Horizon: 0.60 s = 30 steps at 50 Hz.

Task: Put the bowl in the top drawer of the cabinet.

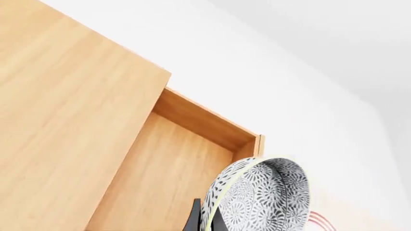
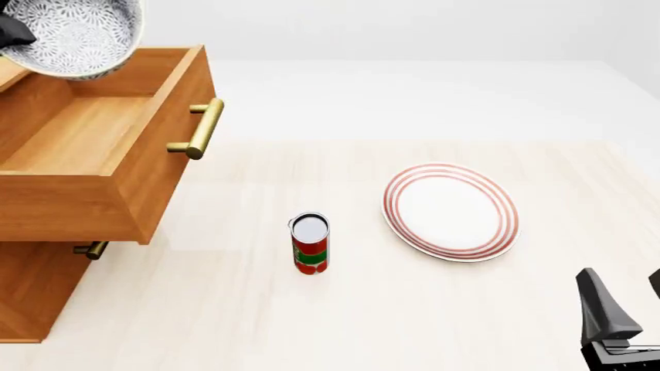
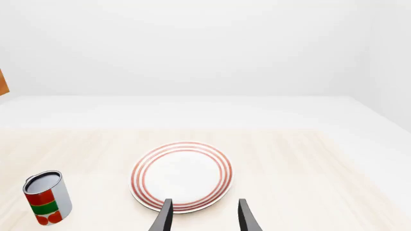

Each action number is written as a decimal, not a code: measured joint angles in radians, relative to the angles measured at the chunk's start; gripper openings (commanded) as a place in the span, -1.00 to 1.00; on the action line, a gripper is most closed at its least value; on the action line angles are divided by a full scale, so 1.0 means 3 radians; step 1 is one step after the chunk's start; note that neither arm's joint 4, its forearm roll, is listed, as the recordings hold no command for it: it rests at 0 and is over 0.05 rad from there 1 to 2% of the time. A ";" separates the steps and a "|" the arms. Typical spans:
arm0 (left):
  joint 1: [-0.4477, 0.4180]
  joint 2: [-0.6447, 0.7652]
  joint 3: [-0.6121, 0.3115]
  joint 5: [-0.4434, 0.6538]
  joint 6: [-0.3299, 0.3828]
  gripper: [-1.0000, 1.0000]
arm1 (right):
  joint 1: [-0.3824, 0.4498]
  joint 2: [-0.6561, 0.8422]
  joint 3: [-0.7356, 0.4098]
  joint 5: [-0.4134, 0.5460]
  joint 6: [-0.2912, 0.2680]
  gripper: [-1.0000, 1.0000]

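Right gripper [image 2: 624,309], fingers apart and holding nothing, idles low at five o'clock of the tabletop [image 2: 433,309], leaving the plate [image 2: 450,210] and can [image 2: 309,243] alone. At eleven o'clock the left gripper [image 1: 204,219], clamped on the bowl's [image 2: 74,32] rim, carries it tilted above the cabinet's [image 2: 31,294] pulled-out top drawer [image 2: 93,139], seemingly ready to lower it inside.
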 measured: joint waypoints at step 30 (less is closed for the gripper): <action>0.0086 0.0143 0.0053 0.0049 0.0124 -1.00 | 0.0000 0.0000 0.0000 0.0000 0.0000 1.00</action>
